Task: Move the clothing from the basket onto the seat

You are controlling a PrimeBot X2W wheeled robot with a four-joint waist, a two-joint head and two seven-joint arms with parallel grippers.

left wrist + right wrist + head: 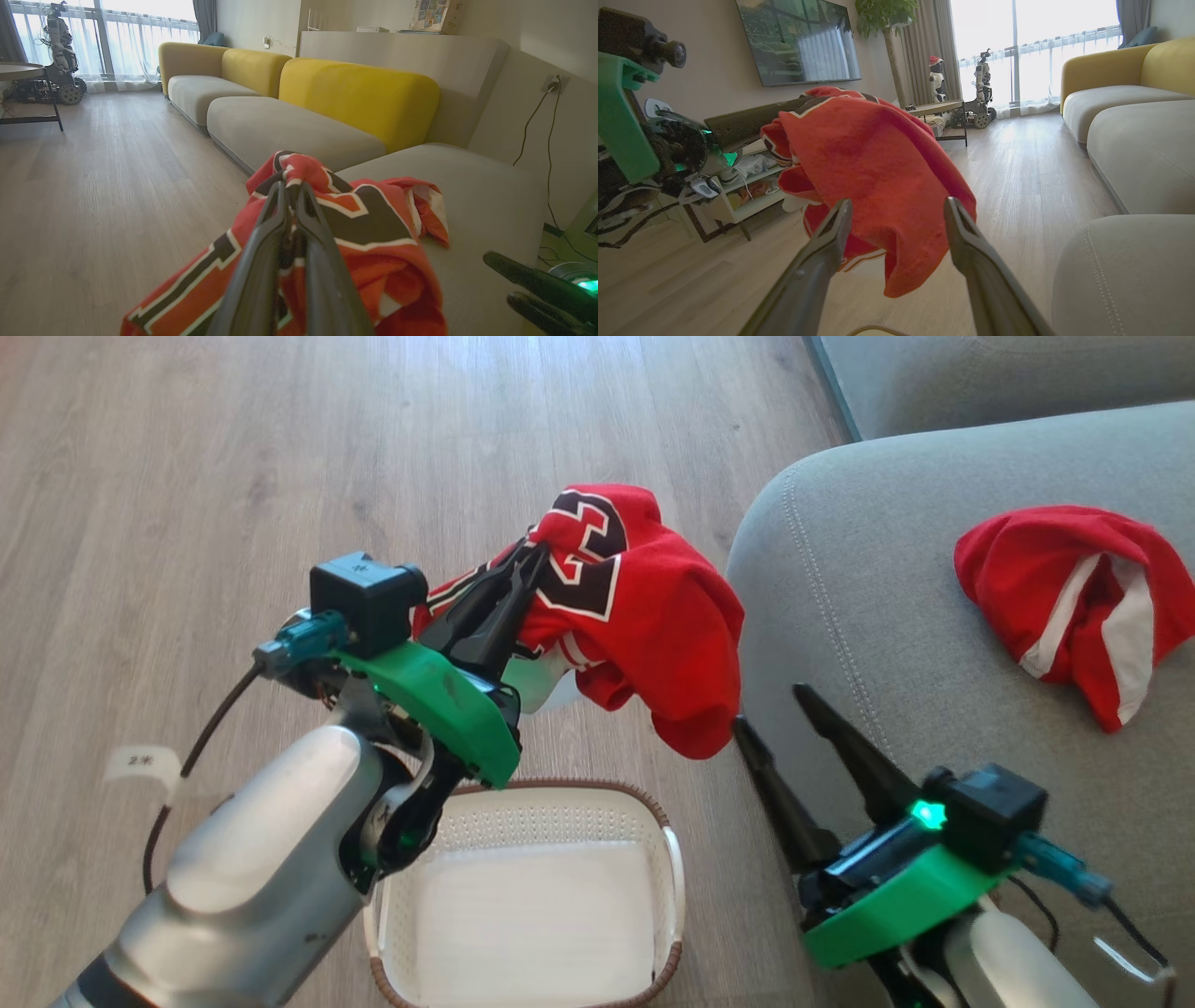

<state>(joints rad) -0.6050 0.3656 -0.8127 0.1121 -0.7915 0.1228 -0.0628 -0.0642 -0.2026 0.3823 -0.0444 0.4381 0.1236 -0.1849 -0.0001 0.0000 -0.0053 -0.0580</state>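
step: we take the jersey (644,616) to the seat (840,616) | left gripper (532,555) pinching jersey, high above emptied-looking basket (667,859), left of seat | right gripper (767,705) spread, holding nothing | tip: we should lift the hem clear of seat's edge, then release near the other red garment (1074,597)

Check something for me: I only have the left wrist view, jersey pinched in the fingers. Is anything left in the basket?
Observer: Head view shows the basket with a bare floor; the left forearm hides one corner.
Operator: Is the jersey over the seat?
Observer: No, the jersey hangs from the left gripper over the wood floor, beside the edge of the seat.
Operator: Right gripper?
Observer: The right gripper is open and empty, near the jersey's hem.
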